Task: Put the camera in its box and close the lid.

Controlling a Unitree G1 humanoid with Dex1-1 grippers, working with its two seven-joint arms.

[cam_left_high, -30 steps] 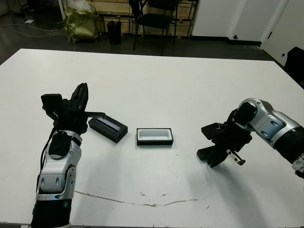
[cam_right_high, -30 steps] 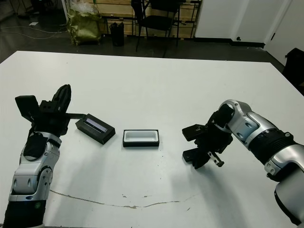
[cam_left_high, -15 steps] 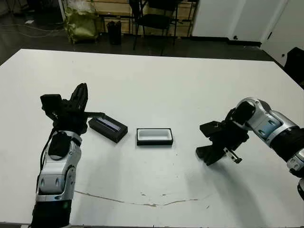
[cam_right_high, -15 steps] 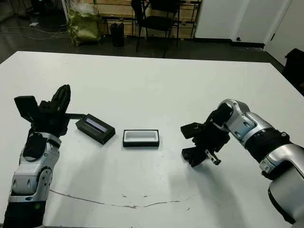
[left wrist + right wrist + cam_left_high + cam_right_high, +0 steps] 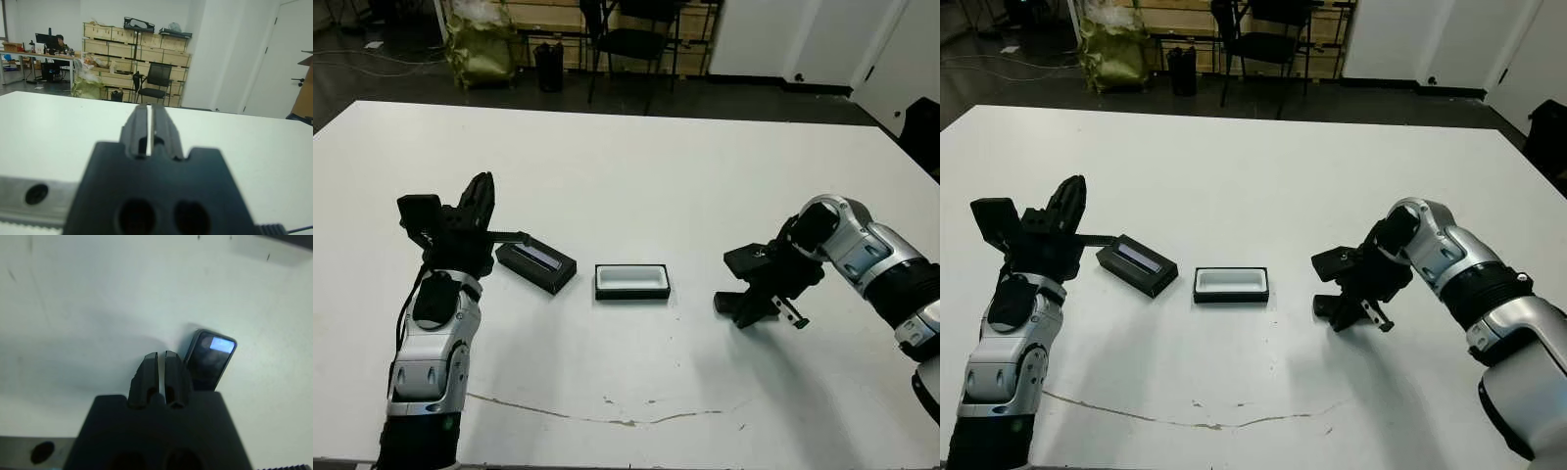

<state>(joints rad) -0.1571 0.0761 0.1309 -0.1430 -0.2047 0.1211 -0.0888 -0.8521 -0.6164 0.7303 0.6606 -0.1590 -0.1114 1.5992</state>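
- Near the desk (image 5: 636,166) centre, toward the front edge: the box (image 5: 632,282) sits open, white lining showing, nothing in it.
- Just left of it, apart — the lid (image 5: 536,266), angled, grey strip up.
- Right gripper (image 5: 161,363): fingers pressed together, empty; the camera (image 5: 210,360) lies flat on the desk just beside them.
- Left gripper (image 5: 149,120): raised near the left edge — fingers nearly together, holding nothing.
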